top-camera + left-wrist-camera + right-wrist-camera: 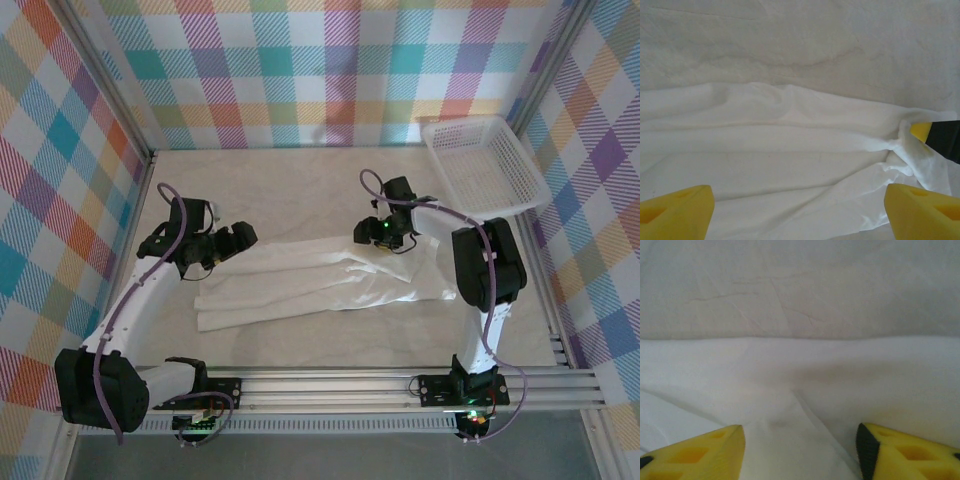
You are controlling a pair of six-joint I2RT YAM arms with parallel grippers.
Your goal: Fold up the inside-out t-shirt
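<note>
1 shirt (pixel 320 282), 2 pinches pending

Position: long narrow band across the table (pixel 290 180); left gripper (pixel 238 238), jaws apart, at its far-left end; right gripper (pixel 368 236), jaws apart, over its far edge, right of centre. Hazard: a shallow pinch may catch only 1 thin layer and drag the folds open.

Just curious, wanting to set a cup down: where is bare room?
Free: the table between the t-shirt and back wall, left of the basket; also the strip between t-shirt and front rail. Crowded: the middle, left gripper and right gripper at it.
</note>
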